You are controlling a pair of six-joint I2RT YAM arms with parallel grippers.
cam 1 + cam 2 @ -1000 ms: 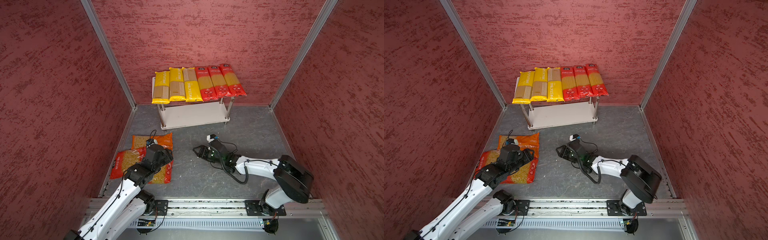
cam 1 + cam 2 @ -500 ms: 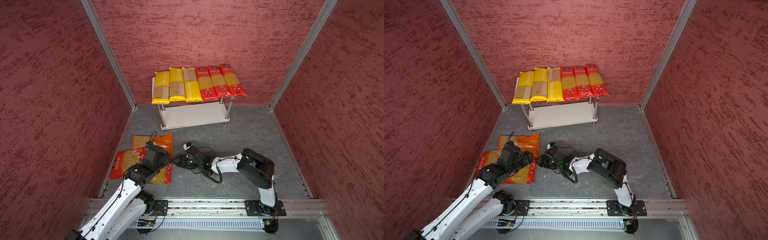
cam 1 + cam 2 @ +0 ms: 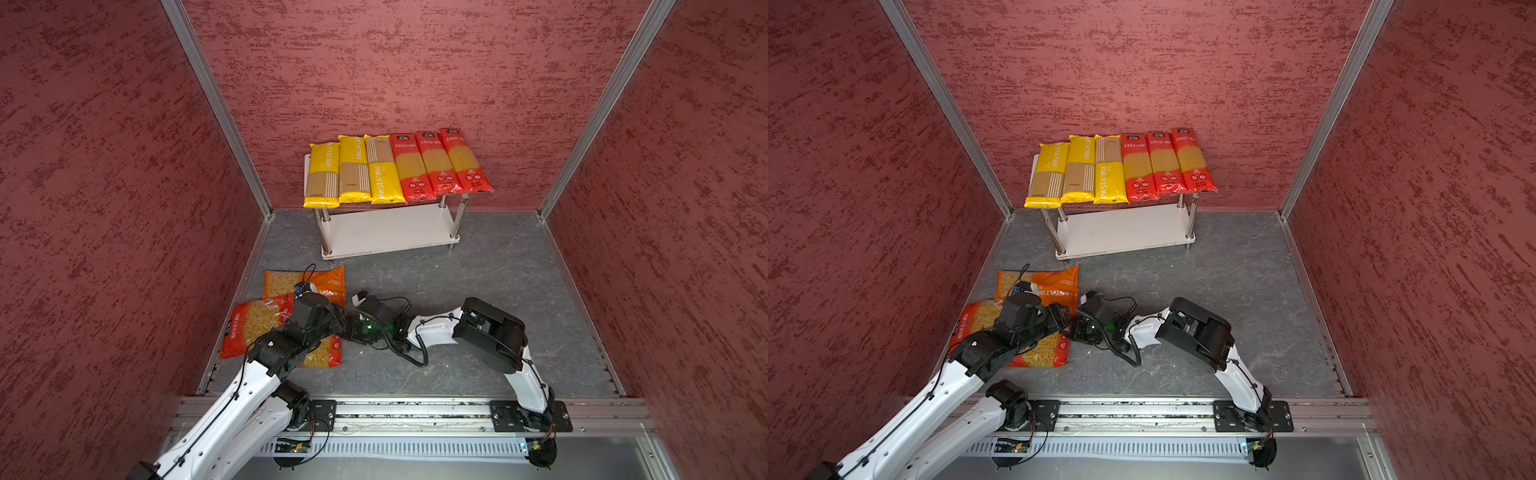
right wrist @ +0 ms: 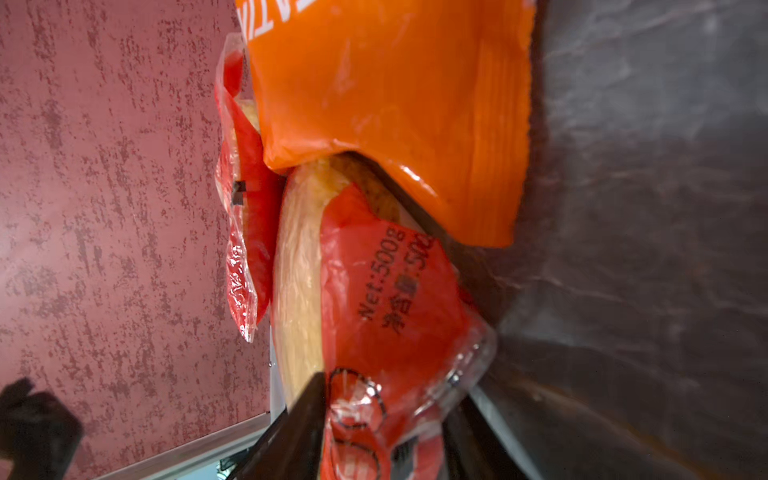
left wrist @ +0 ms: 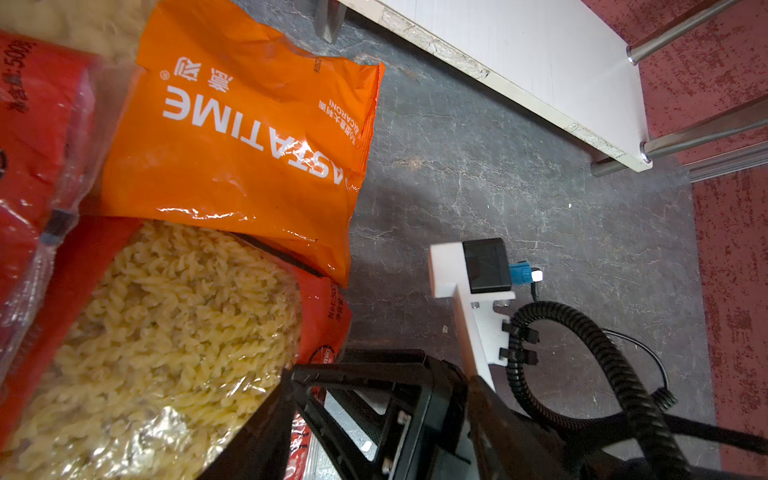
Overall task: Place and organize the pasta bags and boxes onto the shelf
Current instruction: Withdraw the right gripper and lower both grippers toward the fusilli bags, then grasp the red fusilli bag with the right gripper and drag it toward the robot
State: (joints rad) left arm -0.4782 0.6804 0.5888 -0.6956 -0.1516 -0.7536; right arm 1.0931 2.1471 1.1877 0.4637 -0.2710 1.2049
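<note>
walls [image 3: 415, 62]: mottled red plaster | floor [image 3: 498, 270]: grey, veined | corner rails [image 3: 216, 108]: aluminium

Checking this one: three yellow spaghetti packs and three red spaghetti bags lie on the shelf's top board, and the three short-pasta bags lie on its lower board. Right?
Not quite. The short-pasta bags are not on the lower board; both top views show them on the floor near the left wall. The yellow spaghetti packs and red spaghetti bags do lie on the top board.
</note>
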